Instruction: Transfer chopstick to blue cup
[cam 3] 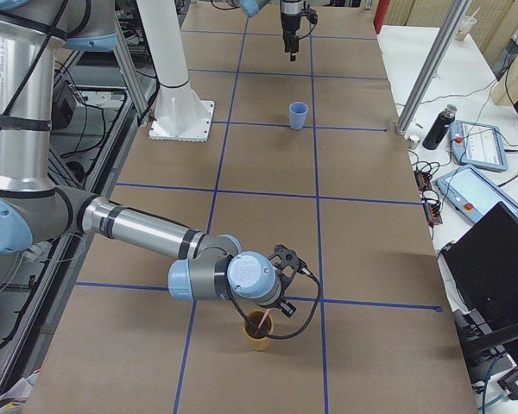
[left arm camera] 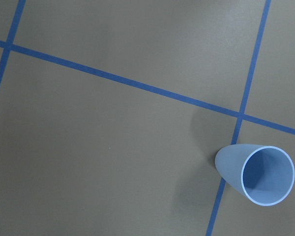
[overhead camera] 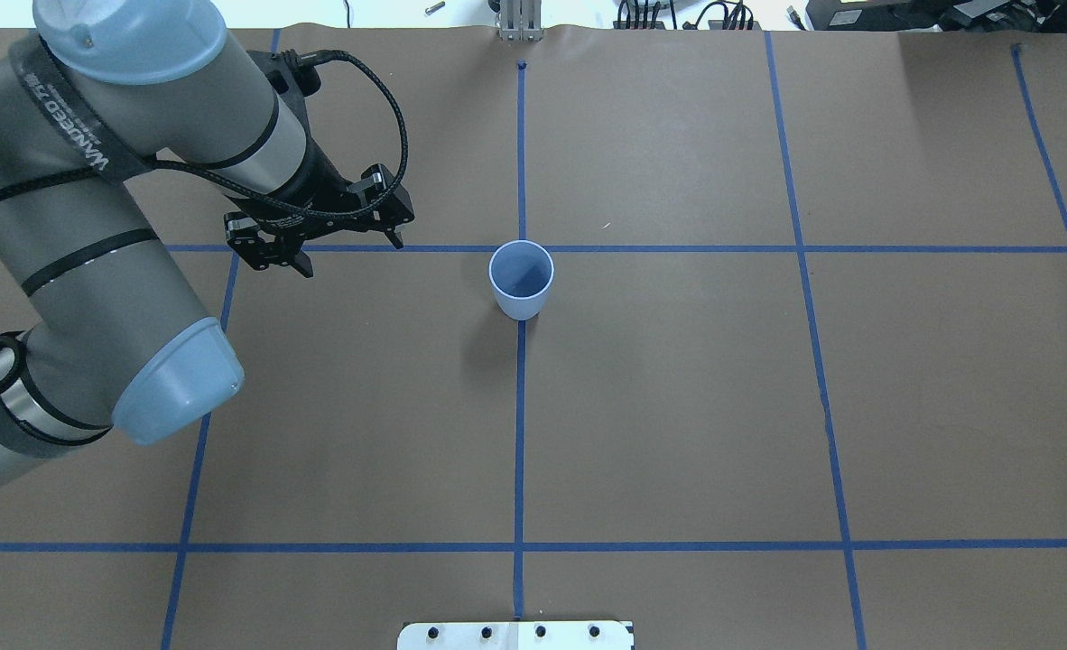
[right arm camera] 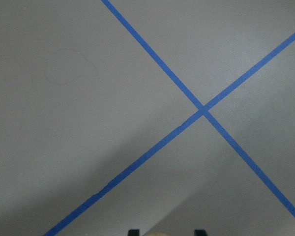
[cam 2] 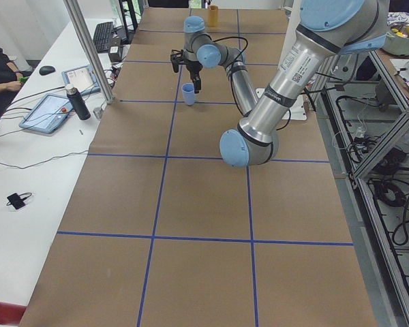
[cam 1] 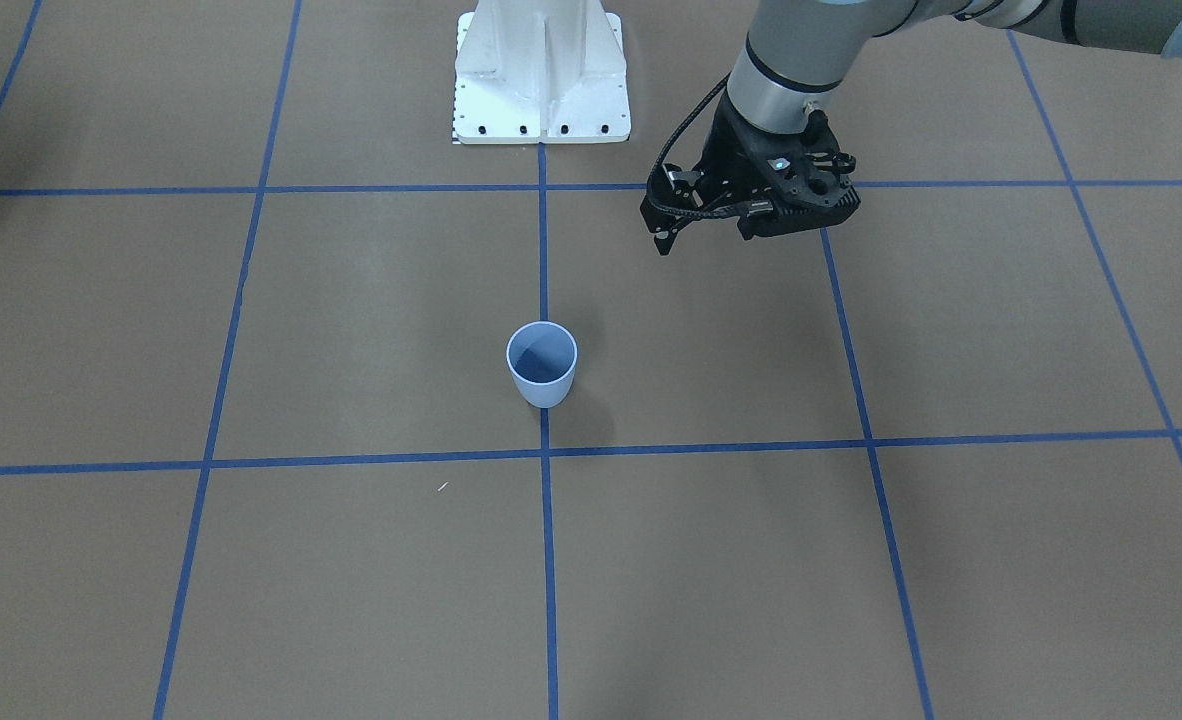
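Observation:
The blue cup [cam 1: 541, 365] stands upright and empty on a blue tape crossing at the table's middle; it also shows in the overhead view [overhead camera: 521, 278] and the left wrist view [left arm camera: 258, 172]. My left gripper [overhead camera: 350, 254] hovers to the cup's left, fingers apart and empty. My right gripper [cam 3: 268, 308] hangs over a mustard cup [cam 3: 258, 336] at the table's right end. A pale pink chopstick [cam 3: 261, 322] stands in that cup. The right wrist view shows the right gripper's [right arm camera: 166, 232] two tips apart, with a pale edge between them.
The white robot base [cam 1: 541, 80] stands at the table's robot side. A dark bottle [cam 3: 438, 128], tablets and an aluminium post [cam 3: 427, 69] sit on the operators' side table. Blue tape lines grid the brown table [overhead camera: 678, 406].

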Robot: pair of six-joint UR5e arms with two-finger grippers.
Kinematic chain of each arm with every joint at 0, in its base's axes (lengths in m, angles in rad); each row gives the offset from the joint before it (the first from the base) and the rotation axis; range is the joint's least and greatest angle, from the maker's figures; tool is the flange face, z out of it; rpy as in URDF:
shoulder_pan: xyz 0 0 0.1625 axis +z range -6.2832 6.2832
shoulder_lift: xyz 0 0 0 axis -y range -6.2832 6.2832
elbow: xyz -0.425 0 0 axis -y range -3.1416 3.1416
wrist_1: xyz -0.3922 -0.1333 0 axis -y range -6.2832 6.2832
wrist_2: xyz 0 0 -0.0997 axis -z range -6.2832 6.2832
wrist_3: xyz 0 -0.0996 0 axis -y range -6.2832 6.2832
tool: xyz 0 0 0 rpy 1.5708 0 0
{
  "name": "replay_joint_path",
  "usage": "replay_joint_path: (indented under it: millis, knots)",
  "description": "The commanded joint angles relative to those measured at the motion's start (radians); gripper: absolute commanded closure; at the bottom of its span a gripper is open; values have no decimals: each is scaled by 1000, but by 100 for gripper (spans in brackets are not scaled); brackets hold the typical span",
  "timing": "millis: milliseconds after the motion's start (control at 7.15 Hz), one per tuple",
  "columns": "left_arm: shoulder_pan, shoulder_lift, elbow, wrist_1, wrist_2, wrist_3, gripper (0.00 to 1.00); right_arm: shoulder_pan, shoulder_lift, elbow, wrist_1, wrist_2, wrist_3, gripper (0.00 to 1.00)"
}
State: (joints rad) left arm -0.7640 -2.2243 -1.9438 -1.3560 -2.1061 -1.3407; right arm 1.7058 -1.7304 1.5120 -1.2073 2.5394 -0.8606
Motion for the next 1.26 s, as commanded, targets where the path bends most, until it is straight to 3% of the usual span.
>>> replay_joint_path:
  millis: [0, 140, 280, 839, 1118]
  knots:
    - [0, 0, 0, 0, 0, -1, 2, 0, 5, -3, -1, 10, 0, 71]
    - [0, 2, 0, 0, 0, 0, 2, 0, 3, -3, -2, 10, 0, 82]
    - [0, 0, 0, 0, 0, -1, 2, 0, 5, -3, -2, 10, 2, 86]
    - [0, -5, -7, 0, 0, -3, 2, 11, 12, 5, -3, 96, 37, 98]
    - [0, -5, -9, 0, -2, -3, 2, 70, 6, 11, 0, 107, 48, 100]
